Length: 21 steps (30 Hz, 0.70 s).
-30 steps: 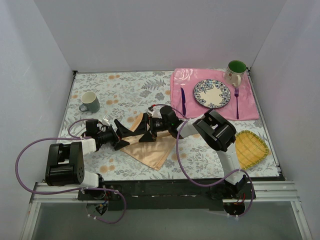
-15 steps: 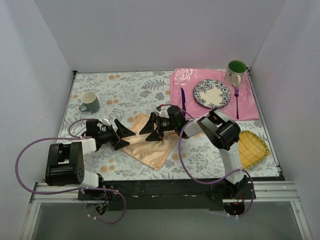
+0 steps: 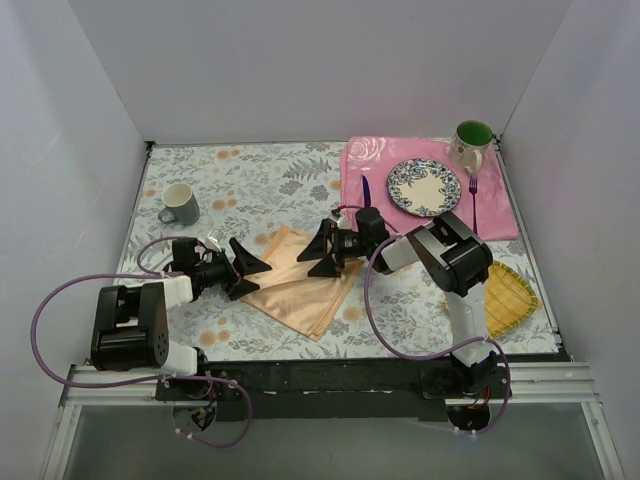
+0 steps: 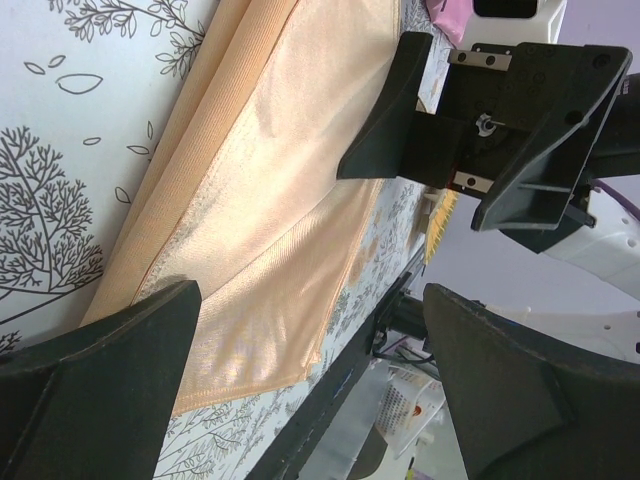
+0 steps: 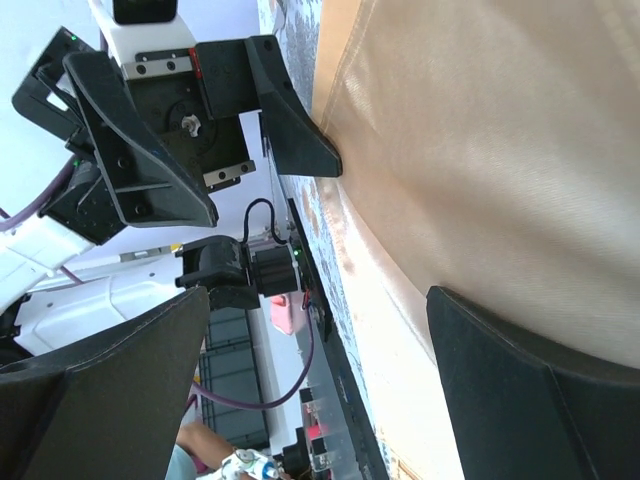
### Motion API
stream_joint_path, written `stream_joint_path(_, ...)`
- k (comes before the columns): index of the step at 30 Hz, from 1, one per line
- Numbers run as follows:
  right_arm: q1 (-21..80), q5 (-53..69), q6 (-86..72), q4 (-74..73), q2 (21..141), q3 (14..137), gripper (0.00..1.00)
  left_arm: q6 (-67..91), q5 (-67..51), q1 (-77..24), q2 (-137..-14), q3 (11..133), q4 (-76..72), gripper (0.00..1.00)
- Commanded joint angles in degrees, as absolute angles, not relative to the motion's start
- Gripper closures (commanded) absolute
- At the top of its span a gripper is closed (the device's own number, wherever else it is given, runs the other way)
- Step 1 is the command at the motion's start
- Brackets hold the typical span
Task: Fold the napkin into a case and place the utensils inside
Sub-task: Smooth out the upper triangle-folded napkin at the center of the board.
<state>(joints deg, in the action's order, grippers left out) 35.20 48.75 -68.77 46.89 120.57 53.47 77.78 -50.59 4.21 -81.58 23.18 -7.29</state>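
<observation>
Right pincer (image 3: 318, 252) has slid back to the napkin's (image 3: 300, 290) right edge; it and the left pincer (image 3: 252, 272) stand spread, empty.

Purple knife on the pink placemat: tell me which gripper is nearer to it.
Right. The right gripper sits open over the napkin's right edge, a little left of the knife and closer to the robot. The left gripper sits open at the napkin's left edge, farther off.

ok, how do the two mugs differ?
The left mug is grey-green outside and stands alone on the leaf-print tablecloth. The right mug is pale outside and green inside, and stands at the pink placemat's far corner, near the plate. Both stand upright.
</observation>
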Motion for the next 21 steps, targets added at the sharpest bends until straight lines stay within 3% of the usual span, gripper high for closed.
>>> stream_joint_path(1, 31.9, 49.6, -68.5, 46.1, 121.9, 52.6, 0.01, 74.5, -43.8, 4.0, -83.2, 22.7, -3.1, 0.03)
stream_joint_path(21, 26.1, 53.3, -60.7, 38.5, 119.9, 49.7, 0.01, 74.4, -43.2, 4.0, -83.8, 22.8, -2.6, 0.04)
